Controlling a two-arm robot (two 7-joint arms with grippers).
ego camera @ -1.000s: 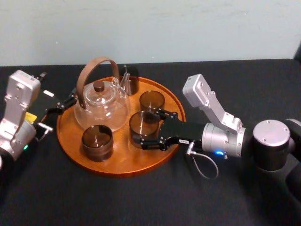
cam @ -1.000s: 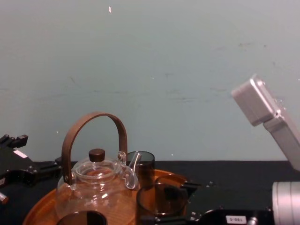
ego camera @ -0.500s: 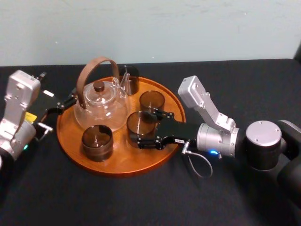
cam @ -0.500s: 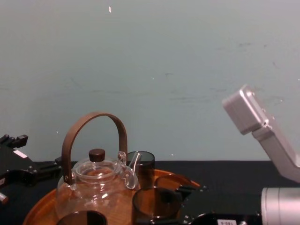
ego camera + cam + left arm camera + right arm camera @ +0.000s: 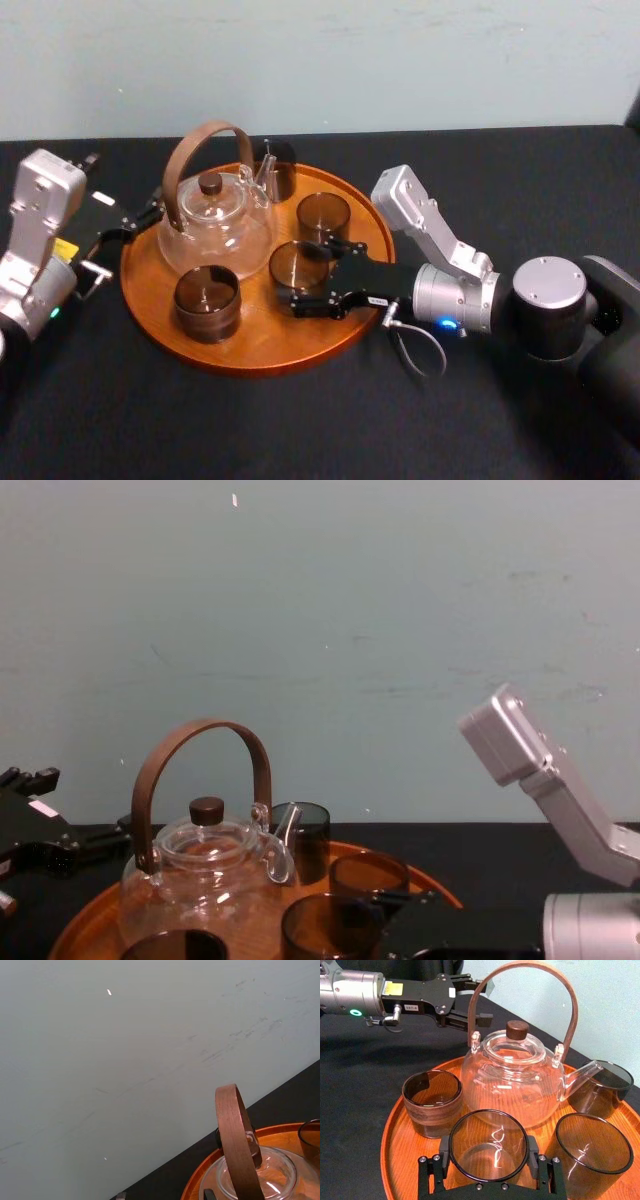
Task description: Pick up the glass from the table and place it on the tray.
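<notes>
With my right end effector point(image 5: 314, 274) gripping the glass point(image 5: 298, 265) low over the tray point(image 5: 250, 345) at frame centre, I judge I'm mid-placement: next, set down, release, retreat without nudging the next glass point(image 5: 323, 215); left arm point(image 5: 40, 225) parked.

The black table point(image 5: 300, 430) bears the round wooden tray point(image 5: 260, 352), apparently left of centre.
</notes>
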